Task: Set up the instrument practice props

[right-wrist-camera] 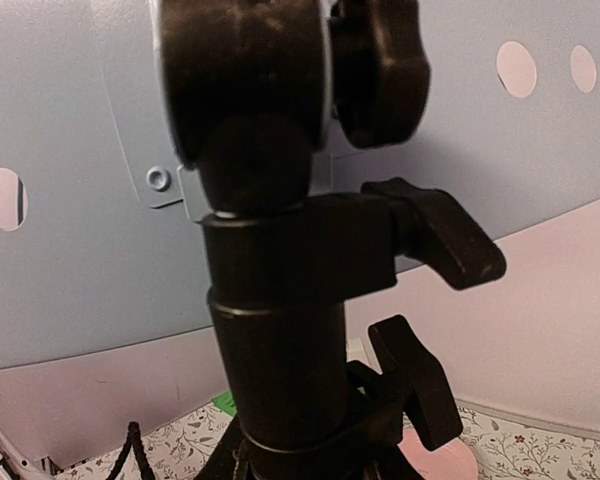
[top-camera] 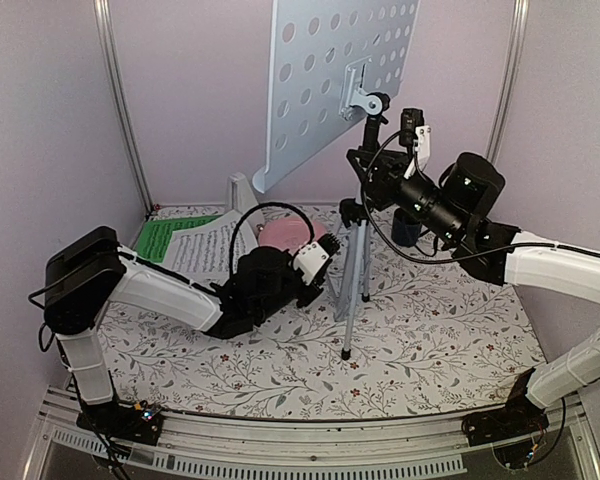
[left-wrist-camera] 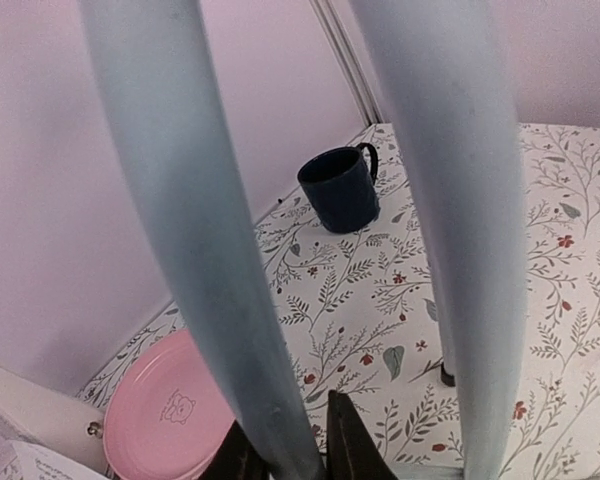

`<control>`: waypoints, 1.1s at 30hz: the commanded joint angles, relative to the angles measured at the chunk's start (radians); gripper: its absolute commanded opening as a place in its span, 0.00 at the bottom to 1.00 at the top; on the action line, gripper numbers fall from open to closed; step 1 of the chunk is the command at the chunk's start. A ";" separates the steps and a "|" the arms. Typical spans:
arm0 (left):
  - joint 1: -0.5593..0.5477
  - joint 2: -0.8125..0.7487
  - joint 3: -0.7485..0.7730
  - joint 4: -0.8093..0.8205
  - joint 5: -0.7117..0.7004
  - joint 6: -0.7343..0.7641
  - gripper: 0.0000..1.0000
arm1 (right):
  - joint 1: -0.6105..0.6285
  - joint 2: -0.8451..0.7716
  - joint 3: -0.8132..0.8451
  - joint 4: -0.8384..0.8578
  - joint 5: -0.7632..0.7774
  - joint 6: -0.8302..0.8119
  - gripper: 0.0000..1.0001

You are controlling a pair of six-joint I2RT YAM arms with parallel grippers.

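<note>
The music stand stands upright mid-table, its pale perforated desk high at the back on a silver tripod. My left gripper is low at the tripod; in the left wrist view a tripod leg runs between the jaws, and the gripper is shut on it. My right gripper clamps the black post just below the desk joint. The white sheet and green sheet lie flat at the back left. The white metronome stands by the back wall.
A pink plate lies just behind my left gripper, beside the tripod. A dark blue mug stands near the back wall, right of the stand. Pink walls close in the back and both sides. Three black clamp knobs stick out from the post.
</note>
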 commanded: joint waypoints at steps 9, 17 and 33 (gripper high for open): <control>0.065 0.000 -0.071 -0.069 0.117 0.271 0.04 | -0.036 -0.051 0.302 0.169 -0.027 0.003 0.00; 0.114 0.008 -0.116 -0.079 0.130 0.354 0.03 | -0.053 -0.025 0.382 0.090 -0.013 -0.008 0.00; 0.155 0.075 -0.186 -0.086 0.044 0.472 0.01 | -0.098 0.017 0.474 0.053 -0.065 -0.016 0.00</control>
